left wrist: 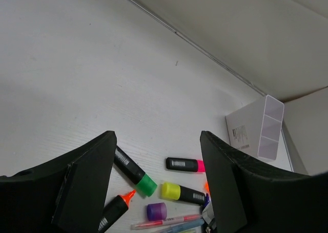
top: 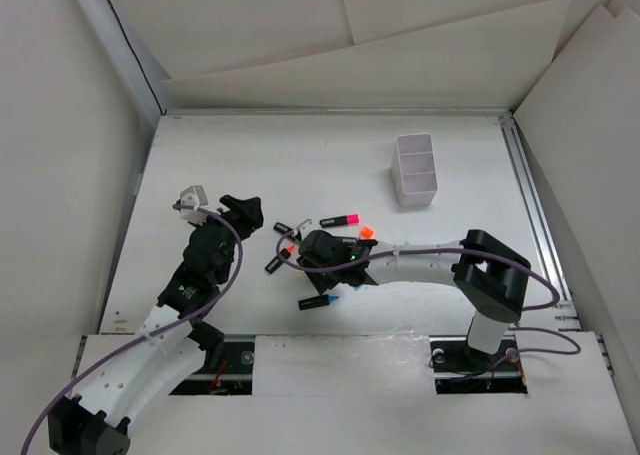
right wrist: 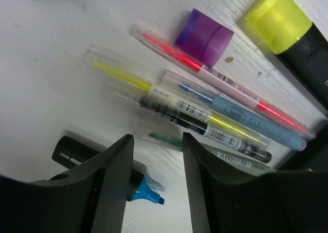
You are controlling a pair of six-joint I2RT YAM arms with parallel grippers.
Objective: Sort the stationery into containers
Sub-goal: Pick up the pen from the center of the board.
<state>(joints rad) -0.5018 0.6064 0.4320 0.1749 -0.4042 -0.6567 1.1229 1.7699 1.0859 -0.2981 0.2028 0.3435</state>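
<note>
- Pens (right wrist: pixel 205 110): thin, light, stiff and smooth-walled, so rolling is likely; a grip across the middle of the barrel is judged best.
- Highlighters (left wrist: pixel 182 192): short, black-barrelled, bright-capped, thicker and easier to pinch at mid-barrel.
- A loose purple cap (right wrist: pixel 204 37) is seen among the clear pens, inked yellow, pink and blue.
- All are piled at the middle of the tabletop (top: pixel 300 155); the white divided box (top: pixel 414 197) stands well apart, far right.
- The right fingers (right wrist: pixel 110 187) are held apart over the pens, gripping nothing; the left fingers (left wrist: pixel 87 182) are spread wide, empty.
</note>
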